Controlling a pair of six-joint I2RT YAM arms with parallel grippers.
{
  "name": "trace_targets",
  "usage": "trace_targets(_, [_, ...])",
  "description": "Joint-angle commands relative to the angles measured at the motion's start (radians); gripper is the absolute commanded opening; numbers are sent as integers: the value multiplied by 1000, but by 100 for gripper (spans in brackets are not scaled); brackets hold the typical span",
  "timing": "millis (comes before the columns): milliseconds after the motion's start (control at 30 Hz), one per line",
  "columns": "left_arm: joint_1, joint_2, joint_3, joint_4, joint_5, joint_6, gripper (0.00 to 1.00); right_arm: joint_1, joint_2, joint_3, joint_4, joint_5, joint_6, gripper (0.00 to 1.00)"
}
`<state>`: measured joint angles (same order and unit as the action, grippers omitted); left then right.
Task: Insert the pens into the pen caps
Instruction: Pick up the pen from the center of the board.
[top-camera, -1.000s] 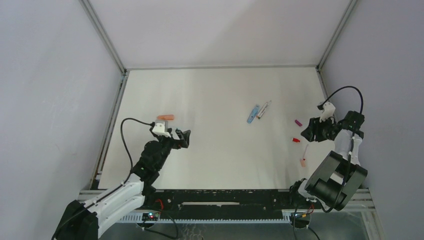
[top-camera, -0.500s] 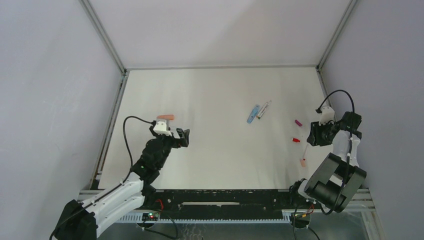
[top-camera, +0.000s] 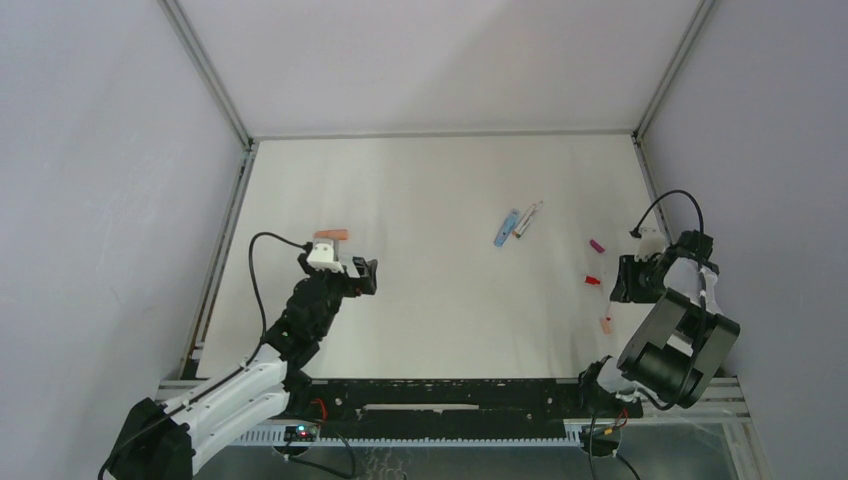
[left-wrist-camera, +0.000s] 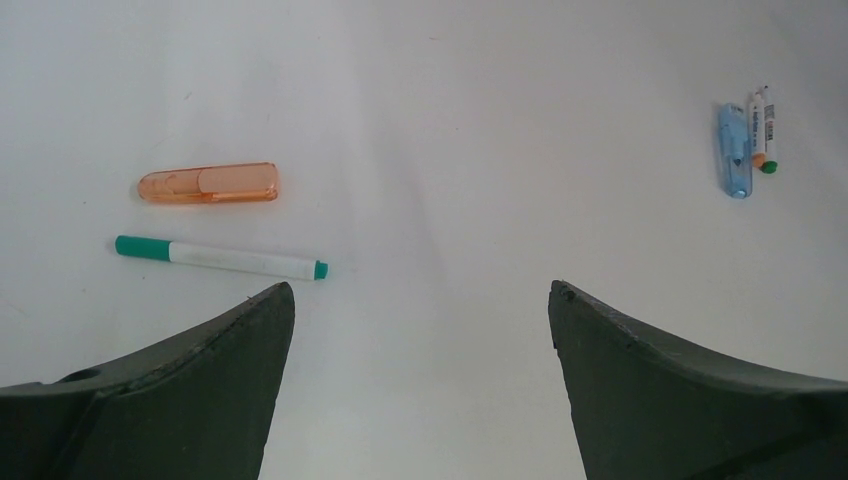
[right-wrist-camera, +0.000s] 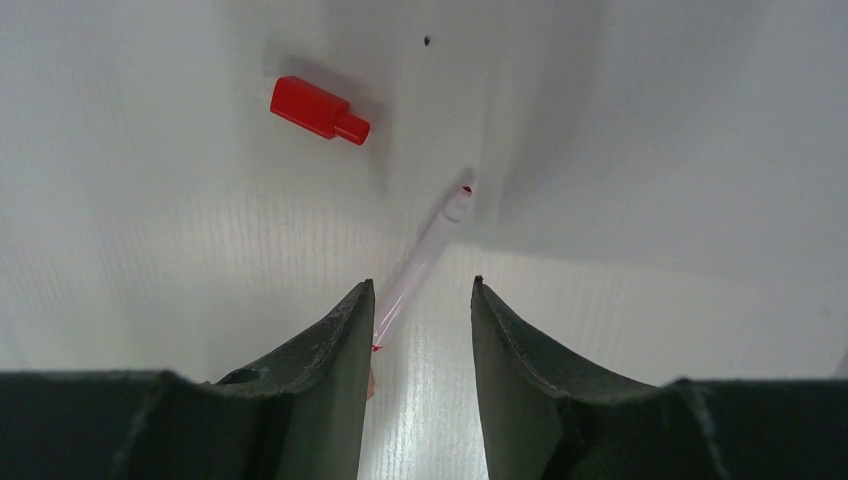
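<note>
My left gripper (top-camera: 367, 272) (left-wrist-camera: 420, 290) is open wide and empty above the table. Ahead of it on the left lie a salmon-orange cap (left-wrist-camera: 210, 185) (top-camera: 332, 235) and a white pen with teal ends (left-wrist-camera: 220, 258). A light blue cap (left-wrist-camera: 733, 150) (top-camera: 506, 227) and a white pen with a green tip (left-wrist-camera: 763, 130) (top-camera: 527, 219) lie side by side at the far right. My right gripper (top-camera: 617, 287) (right-wrist-camera: 422, 285) is open narrowly, low over a thin red-tipped pen (right-wrist-camera: 425, 245), which runs beside its left fingertip (right-wrist-camera: 360, 300). A red cap (right-wrist-camera: 318, 110) (top-camera: 592, 281) lies beyond it.
A magenta cap (top-camera: 597, 244) and a small salmon cap (top-camera: 606, 324) lie on the table's right side near my right gripper. The table's right edge and the frame post (top-camera: 645, 175) are close behind the right arm.
My right gripper has drawn back toward the near right and lowered over the red-tipped pen. My left gripper has hardly moved.
</note>
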<state>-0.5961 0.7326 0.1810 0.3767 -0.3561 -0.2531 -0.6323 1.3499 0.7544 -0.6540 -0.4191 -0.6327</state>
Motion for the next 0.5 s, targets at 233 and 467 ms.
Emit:
trace_targets(233, [-12,0,57,-1,-37,19,100,25,83,0,-35,20,21,44])
trace_targets(467, [-14,0,58,-4,-47,17,100,76,119,0,-17,65,27,37])
